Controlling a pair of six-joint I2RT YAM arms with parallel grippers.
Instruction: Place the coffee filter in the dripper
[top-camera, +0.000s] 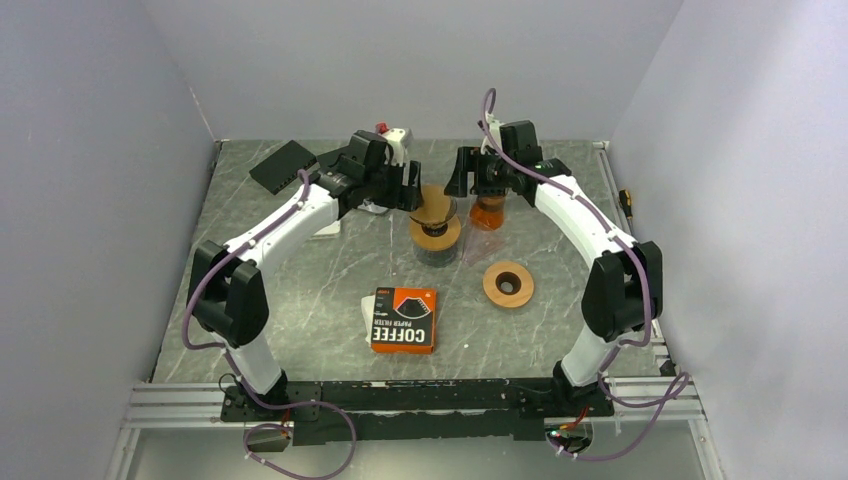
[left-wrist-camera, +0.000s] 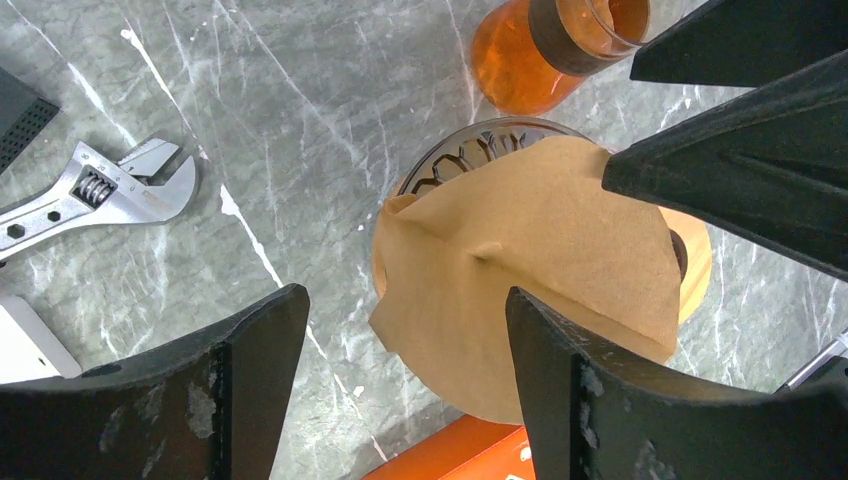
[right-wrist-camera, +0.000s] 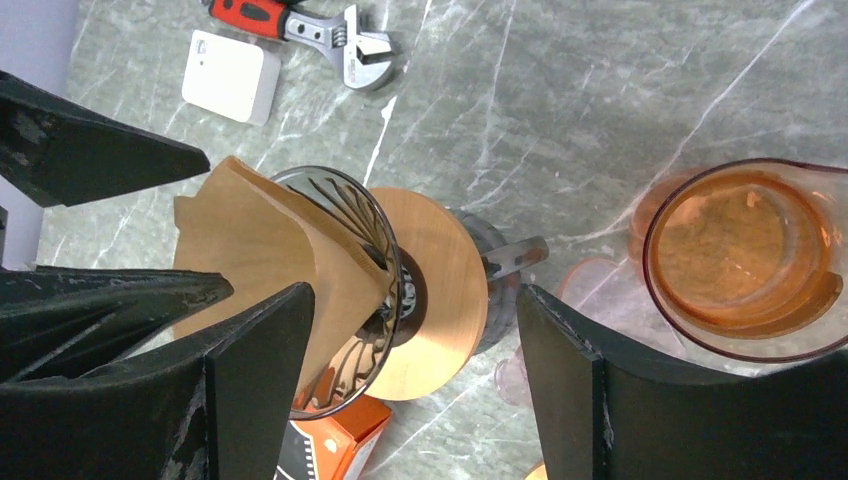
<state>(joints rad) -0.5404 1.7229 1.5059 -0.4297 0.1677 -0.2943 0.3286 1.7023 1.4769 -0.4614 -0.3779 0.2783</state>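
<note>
The paper filter (left-wrist-camera: 530, 270) sits lopsided in the dripper (left-wrist-camera: 455, 160), one side poking over the rim. The left gripper (left-wrist-camera: 400, 340) and right gripper (right-wrist-camera: 415, 330) hang above it, each with its 2 fingers spread wide, holding nothing.

One paper filter (left-wrist-camera: 530, 270), one glass dripper (left-wrist-camera: 460, 155), two wooden rings (top-camera: 508, 284) (right-wrist-camera: 445, 290), one orange jug (right-wrist-camera: 745, 255), one filter box (top-camera: 403, 320), one wrench (left-wrist-camera: 100, 190), one white pad (right-wrist-camera: 230, 75), two black blocks (top-camera: 283, 166).
</note>
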